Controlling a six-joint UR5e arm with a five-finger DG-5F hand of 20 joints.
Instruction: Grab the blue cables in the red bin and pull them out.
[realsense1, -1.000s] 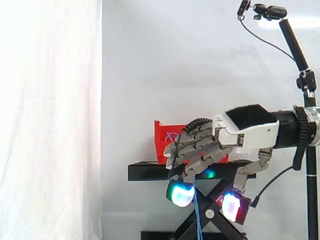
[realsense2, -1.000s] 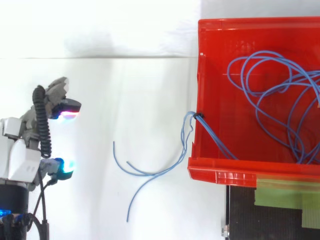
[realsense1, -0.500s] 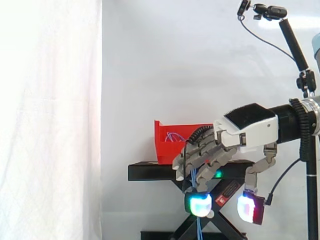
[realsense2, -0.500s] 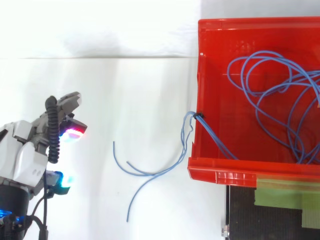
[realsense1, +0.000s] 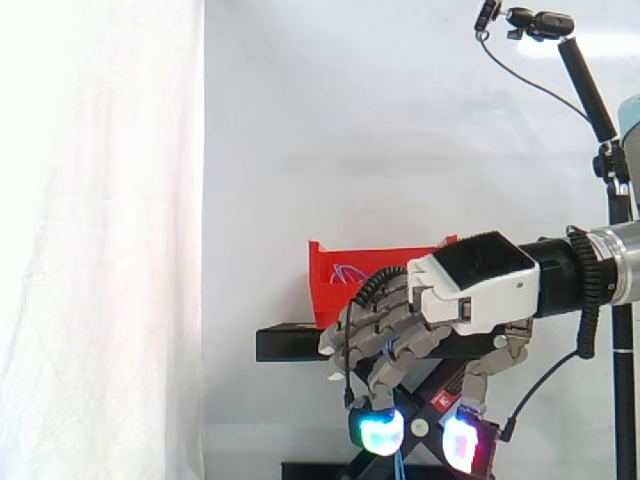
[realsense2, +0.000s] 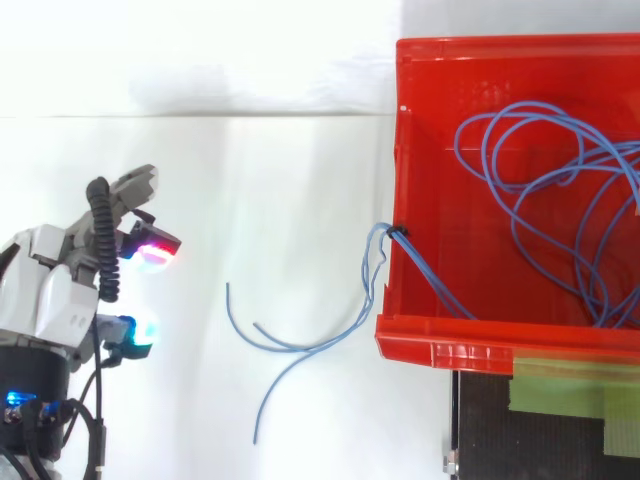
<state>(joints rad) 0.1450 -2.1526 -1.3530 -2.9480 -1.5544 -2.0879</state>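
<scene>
Since half a second ago the robot hand (realsense1: 455, 295) is sitting lower in the side view and has shifted toward the bin, with its thumb drawn in closer to the fingers. I am seeing its fingers (realsense1: 375, 335) hanging loosely bent, pointing downward and spread, with nothing held in them; one pad (realsense1: 380, 432) is glowing cyan-green and the thumb pad (realsense1: 460, 442) white and magenta. From above, the robot hand (realsense2: 45, 300) is hovering at the left edge, well apart from the blue cables (realsense2: 530, 190).

Most of the blue cables are lying in loose loops inside the red bin (realsense2: 420, 330). One bundle (realsense2: 375, 262) is draping over the bin's left wall, and its loose ends (realsense2: 290, 345) are trailing out between the bin and the robot hand, touching neither finger nor thumb. The red bin is resting on the black stand (realsense1: 290, 342), to the right of the white curtain (realsense1: 100, 250).
</scene>
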